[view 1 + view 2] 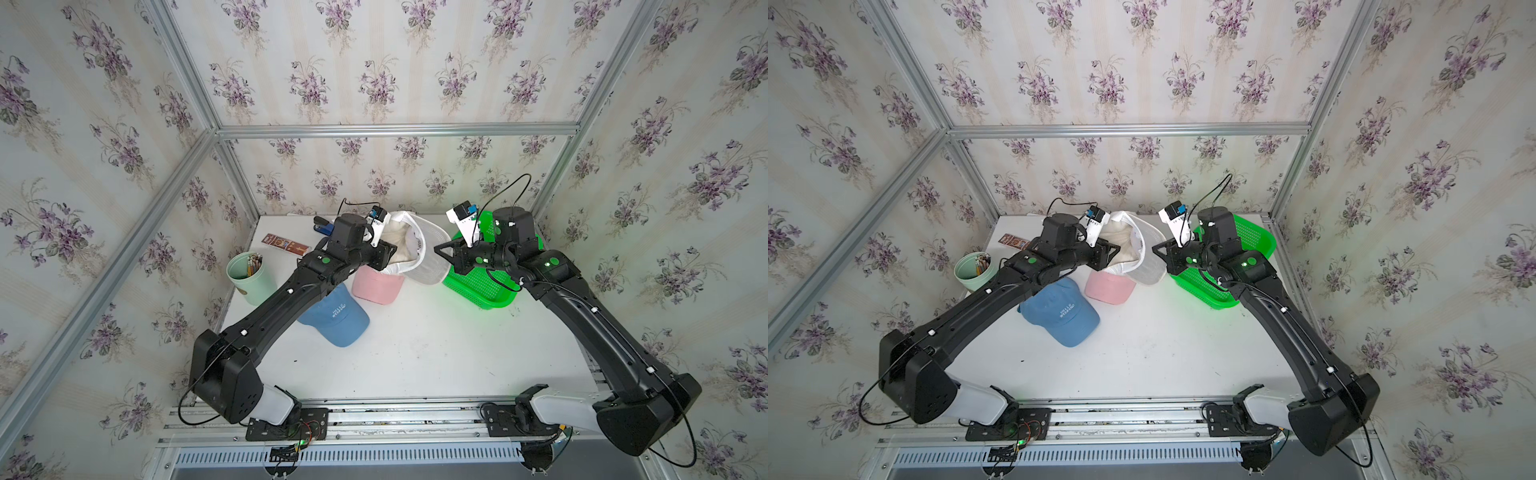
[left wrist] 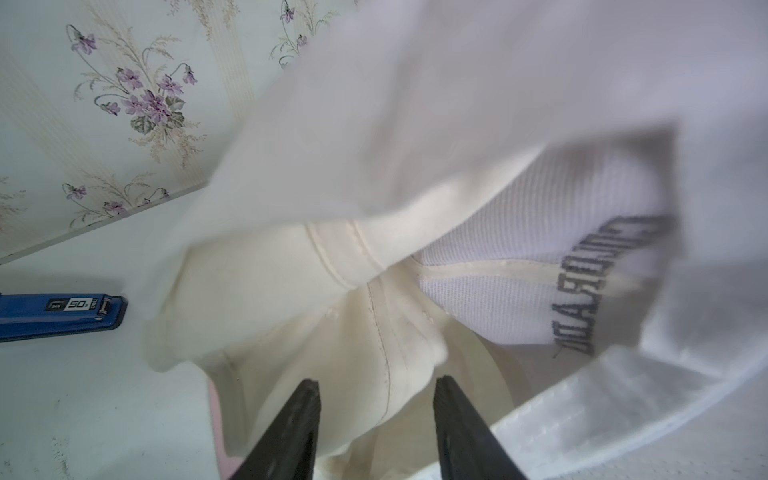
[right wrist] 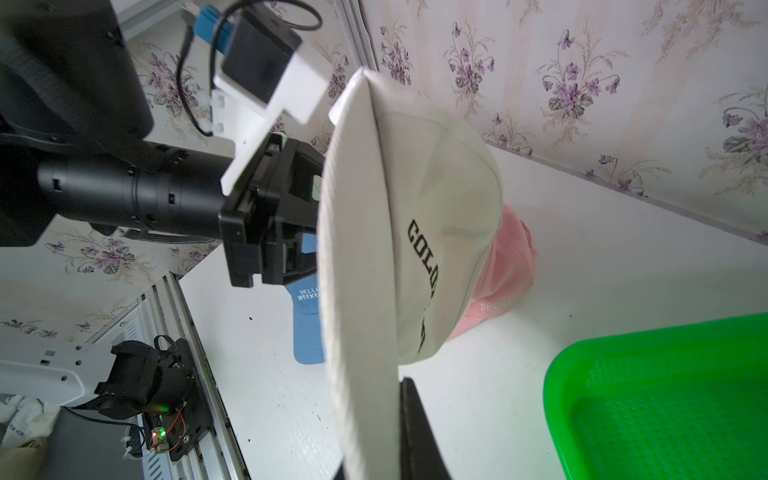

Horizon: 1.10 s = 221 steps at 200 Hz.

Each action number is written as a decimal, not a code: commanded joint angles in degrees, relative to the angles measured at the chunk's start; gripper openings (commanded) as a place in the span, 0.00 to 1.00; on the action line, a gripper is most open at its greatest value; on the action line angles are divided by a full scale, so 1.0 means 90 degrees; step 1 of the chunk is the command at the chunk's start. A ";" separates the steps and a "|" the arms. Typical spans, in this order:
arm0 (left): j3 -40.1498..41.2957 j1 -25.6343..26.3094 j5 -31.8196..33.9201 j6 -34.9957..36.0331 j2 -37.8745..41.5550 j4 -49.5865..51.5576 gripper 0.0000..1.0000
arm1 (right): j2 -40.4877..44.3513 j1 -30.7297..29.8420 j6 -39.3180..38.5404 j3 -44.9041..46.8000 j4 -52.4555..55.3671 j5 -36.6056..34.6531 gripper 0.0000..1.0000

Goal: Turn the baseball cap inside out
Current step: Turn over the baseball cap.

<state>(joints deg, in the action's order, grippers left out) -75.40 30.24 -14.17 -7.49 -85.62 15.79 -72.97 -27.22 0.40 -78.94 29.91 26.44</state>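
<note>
white cap hangs above pink cap; right gripper clamped on the stiff brim, left gripper half-spread, empty, inside the light, floppy crown, so likely best pinched at the centre seam.

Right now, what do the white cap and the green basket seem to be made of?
white cap: soft woven fabric, probably cotton, matte. It creases and folds, and the left wrist view shows stitched seams and a ribbed inner panel.
green basket: rigid moulded plastic by the look, slightly glossy. It has a fine perforated mesh floor and a smooth rounded rim.
</note>
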 commanded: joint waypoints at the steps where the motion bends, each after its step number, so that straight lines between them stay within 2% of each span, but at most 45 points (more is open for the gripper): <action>1: 0.0085 0.0065 -0.0116 -0.0050 -0.0076 -0.0026 0.49 | 0.0041 0.0004 0.0199 0.0010 -0.0431 0.0213 0.00; 27: 0.0262 0.0068 0.0017 -0.0099 -0.0126 -0.0211 0.49 | 0.0087 0.0012 0.0272 0.0030 -0.0504 0.0499 0.00; 93: -0.0143 0.0058 0.0705 -0.0084 -0.1006 -0.0467 0.51 | 0.0676 0.0016 0.0758 0.0452 -0.1044 0.1274 0.00; 122: -0.0205 0.0058 0.0771 -0.0235 -0.1170 -0.0564 0.54 | 0.0832 0.0014 0.0829 0.0601 -0.1064 0.1233 0.00; 145: -0.0378 0.0085 0.1465 -0.0629 -0.1076 -0.0023 0.54 | 0.0779 0.0050 0.0746 0.0606 -0.0906 0.0845 0.00; 157: -0.0261 0.0092 0.1130 -0.0657 -0.0805 -0.0075 0.59 | 0.0677 0.0091 0.0751 0.0571 -0.0799 0.0396 0.00; 173: -0.0007 0.0097 0.0296 -0.0718 -0.0322 -0.0288 0.62 | 0.0458 0.0144 0.0768 0.0505 -0.0661 -0.0175 0.00; 191: -0.0085 0.0087 -0.0545 -0.0724 0.0020 0.0134 0.63 | 0.0308 0.0164 0.0722 0.0488 -0.0608 -0.0729 0.00; 207: -0.0194 0.0060 -0.1416 -0.0685 0.0180 0.0567 0.64 | 0.0266 0.0203 0.0605 0.0518 -0.0652 -0.0893 0.00; 221: -0.0185 -0.0029 -0.1956 -0.0707 0.0336 0.0764 0.64 | 0.0237 0.0292 0.0424 0.0496 -0.0588 -0.0738 0.00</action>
<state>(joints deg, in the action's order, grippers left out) -76.75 30.85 -19.11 -13.43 -84.27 17.39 -70.57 -25.41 6.76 -74.06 25.50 21.82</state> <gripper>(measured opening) 0.642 0.091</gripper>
